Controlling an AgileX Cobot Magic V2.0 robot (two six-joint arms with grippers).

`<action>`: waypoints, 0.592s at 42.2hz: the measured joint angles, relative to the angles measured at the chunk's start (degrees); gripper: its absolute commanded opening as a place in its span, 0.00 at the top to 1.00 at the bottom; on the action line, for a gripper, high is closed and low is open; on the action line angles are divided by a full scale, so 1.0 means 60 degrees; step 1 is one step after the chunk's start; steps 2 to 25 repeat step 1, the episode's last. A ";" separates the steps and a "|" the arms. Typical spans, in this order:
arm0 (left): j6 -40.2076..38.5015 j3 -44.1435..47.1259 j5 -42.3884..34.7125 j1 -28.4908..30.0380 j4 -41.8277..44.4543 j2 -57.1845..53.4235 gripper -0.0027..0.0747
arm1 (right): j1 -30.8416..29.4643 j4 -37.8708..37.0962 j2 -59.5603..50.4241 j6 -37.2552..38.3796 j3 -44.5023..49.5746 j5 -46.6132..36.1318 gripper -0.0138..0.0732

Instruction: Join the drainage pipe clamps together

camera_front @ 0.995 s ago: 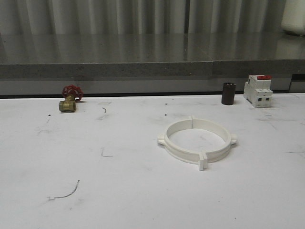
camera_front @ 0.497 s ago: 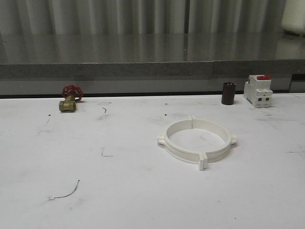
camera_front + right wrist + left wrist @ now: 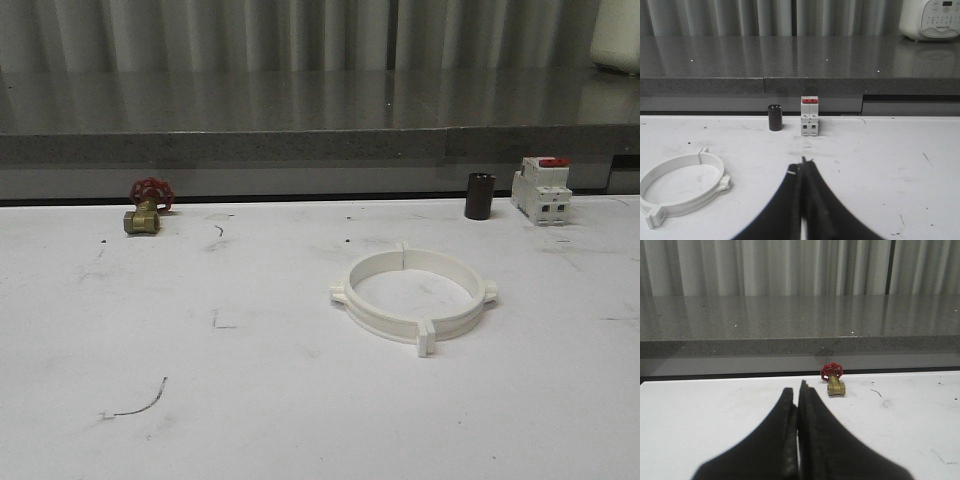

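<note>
Your left gripper (image 3: 798,390) has its fingers pressed together on nothing, hanging above bare white table (image 3: 700,405) with the brass valve (image 3: 833,380) a little way beyond its tips. Your right gripper (image 3: 802,165) is likewise pinched together and empty, pointing toward the white breaker (image 3: 809,116) and the dark cylinder (image 3: 774,117) beside it. With both pincers closed and well apart from the work, this looks like a parked pose rather than a reach.

The drainage pipe clamps (image 3: 413,296) lie flat near the middle of the table, slightly to the right side. Count two half-rings, set end to end so they form one full ring. One seam shows at the far side and one at the near tab, with a side lug at each flank. The halves appear to meet at both seams, so you can judge the joining as done or very nearly so; whether the tabs are truly locked cannot be told from here.

Otherwise: one valve with a red handwheel, one breaker with a red switch, one dark cylinder, all along the far edge, clear of the ring.
</note>
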 measured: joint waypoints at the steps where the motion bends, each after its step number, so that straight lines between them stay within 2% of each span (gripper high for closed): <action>1: 0.0000 0.0000 0.0000 0.0000 0.0000 0.0000 0.99 | 0.0000 0.0000 0.0000 0.0000 0.0000 0.0000 0.92; 25: 0.0000 0.0000 0.0000 0.0000 0.0000 0.0000 0.99 | 0.0000 0.0000 0.0000 0.0000 0.0000 0.0000 0.92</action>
